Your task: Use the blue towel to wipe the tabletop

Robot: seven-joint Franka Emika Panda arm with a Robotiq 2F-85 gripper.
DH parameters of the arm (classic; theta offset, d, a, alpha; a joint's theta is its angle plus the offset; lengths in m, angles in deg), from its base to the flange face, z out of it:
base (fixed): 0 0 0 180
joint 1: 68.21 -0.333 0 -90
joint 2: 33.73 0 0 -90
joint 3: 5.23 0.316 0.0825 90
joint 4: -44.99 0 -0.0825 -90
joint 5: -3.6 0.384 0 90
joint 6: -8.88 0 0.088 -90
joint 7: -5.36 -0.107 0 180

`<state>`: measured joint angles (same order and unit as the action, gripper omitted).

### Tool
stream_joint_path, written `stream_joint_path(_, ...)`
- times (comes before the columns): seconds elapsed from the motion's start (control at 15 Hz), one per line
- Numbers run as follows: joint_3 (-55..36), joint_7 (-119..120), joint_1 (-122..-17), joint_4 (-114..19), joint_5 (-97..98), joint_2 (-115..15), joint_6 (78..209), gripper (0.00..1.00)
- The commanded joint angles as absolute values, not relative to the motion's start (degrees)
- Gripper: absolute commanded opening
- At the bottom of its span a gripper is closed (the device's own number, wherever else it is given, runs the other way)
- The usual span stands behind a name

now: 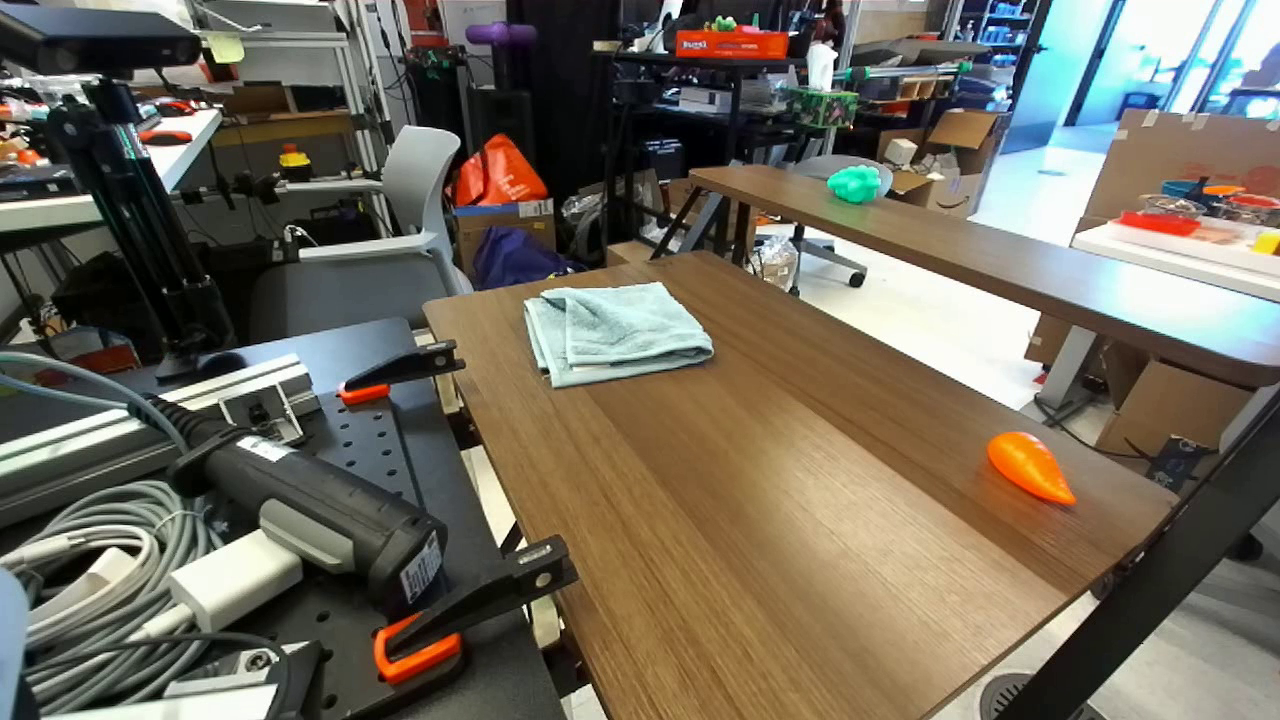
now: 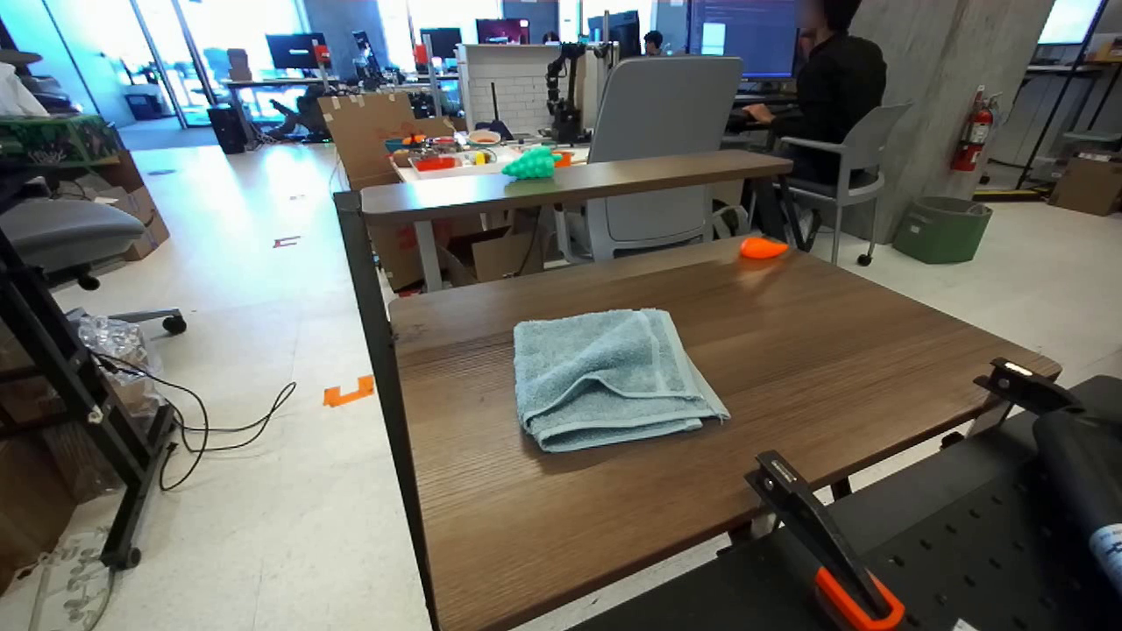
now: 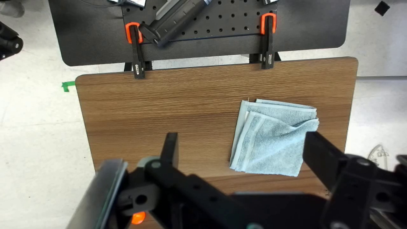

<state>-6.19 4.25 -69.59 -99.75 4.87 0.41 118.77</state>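
Note:
The blue towel point(image 3: 273, 143) is a pale blue-grey folded cloth with one rumpled corner. It lies flat on the brown wood-grain tabletop point(image 3: 152, 105), toward one end of it. The towel point(image 1: 620, 330) also shows in an exterior view, and again as a cloth point(image 2: 605, 377) on the tabletop point(image 2: 877, 342). My gripper point(image 3: 242, 136) is open and empty in the wrist view. It hangs well above the tabletop, with the towel below and between the fingers, nearer the right finger, which covers a little of its edge. The gripper does not show in either exterior view.
A small orange object point(image 1: 1030, 467) lies near the far end of the tabletop. A black bench point(image 3: 203, 47) with two clamps point(image 3: 268, 44) gripping the tabletop edge adjoins one long side. A second table point(image 1: 960, 230) with a green object point(image 1: 855, 184) stands on the opposite side.

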Motion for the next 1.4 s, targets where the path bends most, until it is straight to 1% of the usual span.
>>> stream_joint_path(0.0,-5.79,4.48,-69.11,-99.65,5.1,0.38,118.63,1.0)
stream_joint_path(0.13,-7.79,4.98,-69.53,-99.85,9.34,4.21,122.18,1.0)
stream_joint_path(0.2,-8.29,4.36,-69.31,-97.83,10.94,2.92,122.22,1.0)
stream_joint_path(0.6,-9.35,-0.52,-69.33,-90.02,21.27,-12.95,136.79,1.0)
stream_joint_path(0.73,-9.19,-2.06,-69.36,-86.59,22.26,-19.89,136.16,1.0)
stream_joint_path(0.93,-8.57,-3.18,-68.68,-81.31,19.25,-27.52,128.33,1.0)
stream_joint_path(1.0,-8.22,-3.82,-68.29,-80.39,16.8,-28.53,125.47,1.0)
stream_joint_path(1.07,-8.32,-1.97,-68.57,-84.91,19.38,-25.37,131.0,1.0)
stream_joint_path(1.2,-8.24,-2.53,-68.51,-82.4,18.19,-28.51,128.38,1.0)
stream_joint_path(1.33,-8.25,-2.62,-68.45,-81.48,18.03,-29.05,127.49,1.0)
